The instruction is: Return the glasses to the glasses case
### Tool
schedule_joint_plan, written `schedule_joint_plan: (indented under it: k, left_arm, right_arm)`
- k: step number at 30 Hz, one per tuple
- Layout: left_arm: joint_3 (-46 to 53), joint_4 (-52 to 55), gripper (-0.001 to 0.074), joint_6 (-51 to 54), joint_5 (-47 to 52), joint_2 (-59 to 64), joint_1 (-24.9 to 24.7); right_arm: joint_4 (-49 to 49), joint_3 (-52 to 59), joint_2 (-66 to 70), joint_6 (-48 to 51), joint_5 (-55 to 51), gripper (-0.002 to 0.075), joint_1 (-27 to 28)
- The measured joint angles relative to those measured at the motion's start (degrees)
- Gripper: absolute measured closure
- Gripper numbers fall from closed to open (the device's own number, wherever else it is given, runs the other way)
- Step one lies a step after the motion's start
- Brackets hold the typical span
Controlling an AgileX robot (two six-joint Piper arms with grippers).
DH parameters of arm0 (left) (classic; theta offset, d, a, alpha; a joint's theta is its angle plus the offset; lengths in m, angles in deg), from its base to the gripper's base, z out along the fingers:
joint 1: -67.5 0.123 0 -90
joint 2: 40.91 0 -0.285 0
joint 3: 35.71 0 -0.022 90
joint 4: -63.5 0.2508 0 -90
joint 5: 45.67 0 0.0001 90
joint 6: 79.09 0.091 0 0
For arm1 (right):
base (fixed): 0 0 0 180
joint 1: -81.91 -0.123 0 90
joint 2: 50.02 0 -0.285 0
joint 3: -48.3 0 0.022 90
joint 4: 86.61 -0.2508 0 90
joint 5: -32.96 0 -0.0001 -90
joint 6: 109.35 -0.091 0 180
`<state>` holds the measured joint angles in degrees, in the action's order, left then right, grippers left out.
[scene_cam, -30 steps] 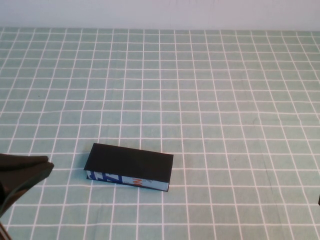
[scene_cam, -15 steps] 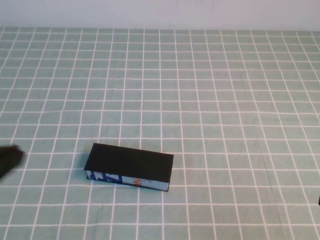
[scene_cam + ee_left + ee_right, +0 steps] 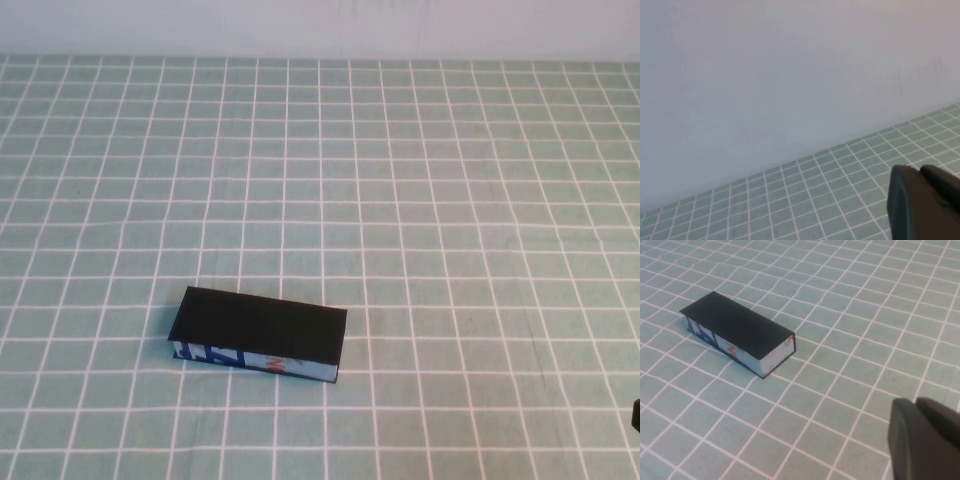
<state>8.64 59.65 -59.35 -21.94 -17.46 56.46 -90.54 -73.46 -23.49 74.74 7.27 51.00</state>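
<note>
The glasses case (image 3: 258, 328) lies shut on the green checked cloth, left of centre near the front, its light-blue side with dark-blue and orange marks facing me. It also shows in the right wrist view (image 3: 737, 325). The glasses are not in view. My left gripper (image 3: 920, 169) is shut and empty, off the high view, facing the back wall above the cloth. My right gripper (image 3: 916, 402) is shut and empty, raised over the cloth to the right of the case and well apart from it. Only a dark sliver of it shows at the high view's right edge (image 3: 637, 414).
The green checked tablecloth (image 3: 420, 200) covers the whole table. A pale wall (image 3: 790, 75) runs along the far edge.
My left gripper has drawn back off the left edge of the high view. The case has not moved.
</note>
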Motion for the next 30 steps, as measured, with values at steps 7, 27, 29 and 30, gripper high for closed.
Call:
schedule_joint_plan:
  k: [7,27,29,30]
  left_arm:
    - [20.1,0.2,0.0736,0.0,-17.1,-8.1,1.5]
    - [34.3,2.3,0.0736,-11.6,-9.5,-16.3,1.5]
    - [34.4,3.2,0.0736,-14.1,-6.0,-16.3,1.5]
    - [34.4,3.4,0.0736,-14.9,-4.3,-16.3,1.5]
  right_arm:
    - [0.0,0.0,0.0,0.0,-0.4,0.0739,0.0]
    - [0.0,0.0,0.0,0.0,-0.5,0.0739,0.0]
    - [0.0,0.0,0.0,0.0,-0.6,0.0739,0.0]
    - [0.0,0.0,0.0,0.0,-0.6,0.0739,0.0]
